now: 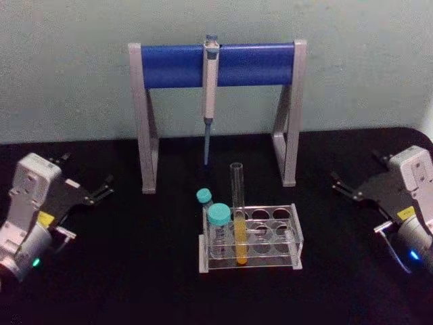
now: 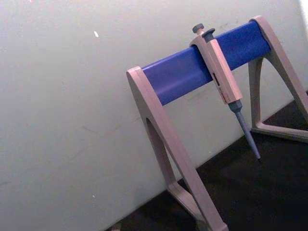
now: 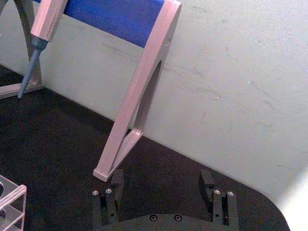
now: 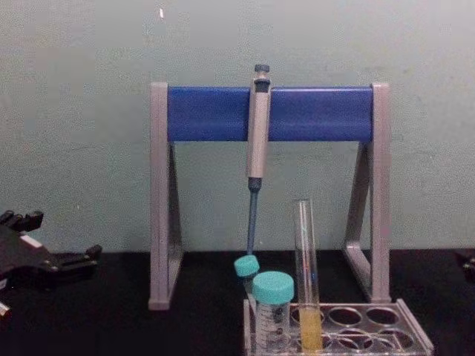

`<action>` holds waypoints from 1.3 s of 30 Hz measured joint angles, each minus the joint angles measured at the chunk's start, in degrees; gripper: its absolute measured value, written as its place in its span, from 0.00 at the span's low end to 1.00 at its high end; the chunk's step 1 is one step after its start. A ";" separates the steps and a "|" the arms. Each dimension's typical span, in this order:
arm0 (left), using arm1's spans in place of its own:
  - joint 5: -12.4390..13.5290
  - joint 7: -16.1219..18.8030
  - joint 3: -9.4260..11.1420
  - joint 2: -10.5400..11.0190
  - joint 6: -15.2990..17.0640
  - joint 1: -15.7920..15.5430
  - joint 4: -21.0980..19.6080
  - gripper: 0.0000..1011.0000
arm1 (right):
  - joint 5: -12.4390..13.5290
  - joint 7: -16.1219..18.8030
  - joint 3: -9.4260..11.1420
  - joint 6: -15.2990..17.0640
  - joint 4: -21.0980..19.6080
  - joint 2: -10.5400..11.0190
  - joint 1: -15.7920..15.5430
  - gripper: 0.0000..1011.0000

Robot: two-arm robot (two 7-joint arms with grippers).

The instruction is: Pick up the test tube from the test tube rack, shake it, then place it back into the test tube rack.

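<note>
The test tube (image 1: 237,203) stands upright in a front hole of the clear test tube rack (image 1: 295,238) at mid-table, with yellow-orange liquid in its lower part. From the chest, the test tube (image 4: 306,259) rises well above the rack (image 4: 415,337). My left gripper (image 1: 88,170) rests open over the table at the far left, well away from the rack, and appears in the chest view as the left gripper (image 4: 63,237). My right gripper (image 1: 355,168) sits open at the far right with nothing between its fingers; in its wrist view the right gripper (image 3: 161,179) has both fingers spread.
Two teal-capped tubes (image 1: 219,218) stand in the rack's left end, next to the test tube. Behind the rack a grey-and-blue pipette stand (image 1: 173,66) holds a hanging pipette (image 1: 210,88). Black tabletop (image 1: 135,271) lies open on both sides of the rack.
</note>
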 joint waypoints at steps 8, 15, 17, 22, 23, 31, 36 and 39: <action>0.00 0.00 0.00 0.00 0.00 0.00 0.00 0.99 | 0.00 0.00 0.00 0.00 0.00 0.00 0.00 0.99; 0.00 0.00 0.00 0.00 0.00 0.00 0.00 0.99 | 0.00 0.00 0.00 0.00 0.00 0.00 0.00 0.99; 0.00 0.00 0.00 0.00 0.00 0.00 0.00 0.99 | 0.00 0.00 0.00 0.00 0.00 0.00 0.00 0.99; 0.00 0.00 0.00 0.00 0.00 0.00 0.00 0.99 | 0.00 0.00 0.00 0.00 0.00 0.00 -0.01 0.99; 0.00 0.00 0.00 0.00 0.00 0.00 0.00 0.99 | 0.00 0.00 0.00 0.00 0.00 0.00 0.00 0.99; 0.00 0.00 0.00 0.00 0.00 0.00 0.00 0.99 | 0.00 0.00 0.00 0.00 0.00 0.00 0.00 0.99; 0.00 0.00 0.00 0.00 0.00 0.00 0.00 0.99 | 0.00 0.00 0.00 0.00 0.00 0.00 0.00 0.99; 0.00 0.00 0.00 0.00 0.00 0.00 0.00 0.99 | -0.07 0.08 0.44 0.09 -0.11 -0.10 -0.28 0.99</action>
